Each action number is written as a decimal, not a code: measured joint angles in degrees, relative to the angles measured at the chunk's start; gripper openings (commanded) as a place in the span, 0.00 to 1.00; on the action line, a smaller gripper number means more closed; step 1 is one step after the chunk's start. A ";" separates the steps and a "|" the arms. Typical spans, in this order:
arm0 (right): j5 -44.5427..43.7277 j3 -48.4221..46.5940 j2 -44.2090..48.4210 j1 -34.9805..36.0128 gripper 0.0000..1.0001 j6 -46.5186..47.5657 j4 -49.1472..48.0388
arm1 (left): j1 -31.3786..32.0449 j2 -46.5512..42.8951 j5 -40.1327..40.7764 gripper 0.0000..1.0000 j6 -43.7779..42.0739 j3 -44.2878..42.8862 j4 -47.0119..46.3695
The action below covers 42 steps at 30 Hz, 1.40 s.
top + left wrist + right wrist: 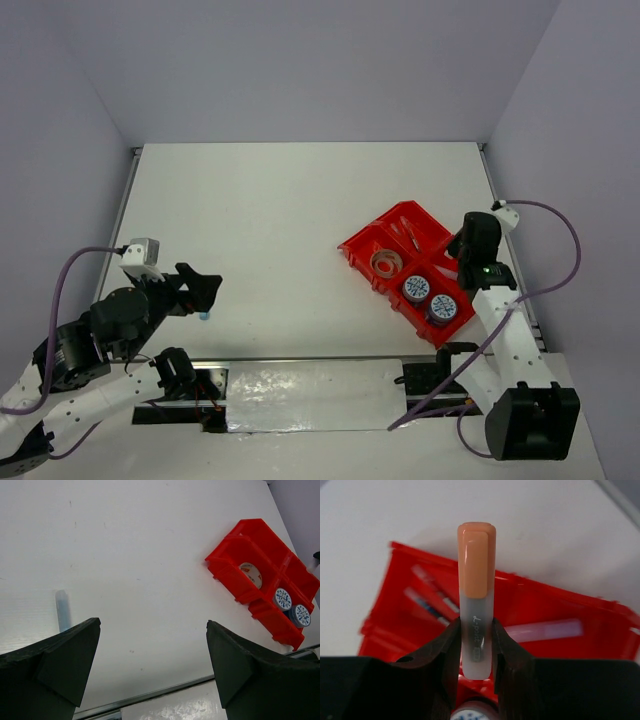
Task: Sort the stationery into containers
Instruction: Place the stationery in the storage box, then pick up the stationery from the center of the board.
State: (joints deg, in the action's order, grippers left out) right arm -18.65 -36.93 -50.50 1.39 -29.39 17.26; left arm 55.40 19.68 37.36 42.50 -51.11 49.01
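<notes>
Three lilac walls [300, 70], white table [280, 220], left tool [153, 624] spread, right tool [476, 624] pinching orange-capped marker [476, 560].

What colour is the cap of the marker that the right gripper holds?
Orange; the marker cap shows best in the right wrist view.

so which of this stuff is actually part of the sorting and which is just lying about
Job: red tray, orange-capped marker in the right gripper, light blue pen, patterned rolls, tape ring, pink stick, thin pens.
Not the job: purple cables, metal base plate.
</notes>
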 measured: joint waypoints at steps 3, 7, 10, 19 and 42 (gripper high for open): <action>-0.57 0.11 -0.70 -5.27 0.00 1.86 2.19 | 0.00 0.00 -0.42 0.99 -0.42 0.00 -0.28; 0.66 0.11 -1.60 -7.30 0.01 3.89 2.58 | 0.00 0.00 -0.81 0.99 -0.52 0.00 -0.68; 1.57 0.13 -1.64 -7.34 0.04 4.72 2.54 | 0.00 0.00 -1.05 0.99 -0.55 0.00 -0.68; 1.81 1.33 -3.76 -7.34 0.10 5.27 2.38 | 0.00 0.00 -1.27 0.99 -0.55 0.00 -0.70; 12.48 -2.12 0.76 -2.19 1.00 5.86 4.04 | -0.13 13.42 10.01 0.99 19.58 -0.68 10.60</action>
State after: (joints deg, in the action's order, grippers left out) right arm -6.17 -39.05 -49.74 -0.80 -23.53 21.30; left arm 55.27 33.10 47.37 62.08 -51.79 59.61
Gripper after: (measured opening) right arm 0.994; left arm 0.993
